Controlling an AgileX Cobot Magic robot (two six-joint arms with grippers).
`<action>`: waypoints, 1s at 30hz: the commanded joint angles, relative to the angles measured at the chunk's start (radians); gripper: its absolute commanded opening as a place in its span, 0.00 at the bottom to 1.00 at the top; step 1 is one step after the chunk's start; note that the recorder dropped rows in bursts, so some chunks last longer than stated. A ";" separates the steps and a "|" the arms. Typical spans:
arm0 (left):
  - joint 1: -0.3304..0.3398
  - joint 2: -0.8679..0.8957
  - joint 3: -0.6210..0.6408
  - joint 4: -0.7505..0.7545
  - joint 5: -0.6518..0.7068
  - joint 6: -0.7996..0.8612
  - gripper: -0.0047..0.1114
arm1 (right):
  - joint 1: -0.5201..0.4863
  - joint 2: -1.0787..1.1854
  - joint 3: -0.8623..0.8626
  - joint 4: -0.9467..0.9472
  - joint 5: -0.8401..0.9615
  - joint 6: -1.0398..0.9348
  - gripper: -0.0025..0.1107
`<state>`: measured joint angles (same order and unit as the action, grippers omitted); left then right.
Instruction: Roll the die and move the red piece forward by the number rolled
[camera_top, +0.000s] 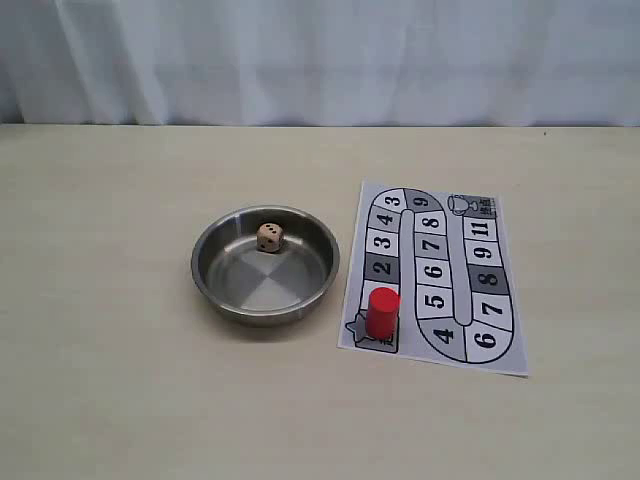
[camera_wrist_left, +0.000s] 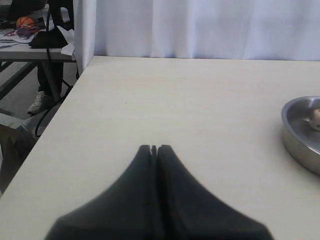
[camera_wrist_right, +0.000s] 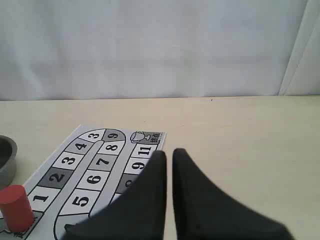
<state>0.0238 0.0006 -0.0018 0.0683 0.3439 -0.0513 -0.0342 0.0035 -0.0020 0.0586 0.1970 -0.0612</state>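
Observation:
The die (camera_top: 269, 237), a small tan cube with dark pips, lies inside the steel bowl (camera_top: 205, 255) near its far wall. The red piece (camera_top: 382, 312) stands upright at the near left corner of the numbered board (camera_top: 470, 290), on the star square beside square 1. Neither gripper shows in the exterior view. In the left wrist view my left gripper (camera_wrist_left: 154, 147) is shut and empty over bare table, well apart from the bowl (camera_wrist_left: 295, 130). My right gripper (camera_wrist_right: 169, 152) is shut but for a thin slit, holds nothing, and hovers by the board's (camera_wrist_right: 95, 165) edge, apart from the red piece (camera_wrist_right: 16, 207).
A white curtain hangs behind the table's far edge. The left wrist view shows the table's side edge, with a desk, cables and clutter (camera_wrist_left: 30, 30) beyond it. The bowl's rim (camera_wrist_right: 6, 160) sits just beside the board.

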 joint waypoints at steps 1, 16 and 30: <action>0.000 -0.001 0.002 0.001 -0.012 -0.006 0.04 | 0.003 -0.004 0.002 -0.007 -0.001 -0.006 0.06; 0.000 -0.001 0.002 0.001 -0.012 -0.006 0.04 | 0.003 -0.004 0.002 0.008 -0.152 -0.002 0.06; 0.000 -0.001 0.002 0.001 -0.012 -0.006 0.04 | 0.003 -0.004 -0.142 0.059 -0.161 0.074 0.06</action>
<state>0.0238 0.0006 -0.0018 0.0683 0.3439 -0.0513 -0.0342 0.0035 -0.0773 0.1111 -0.0514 0.0362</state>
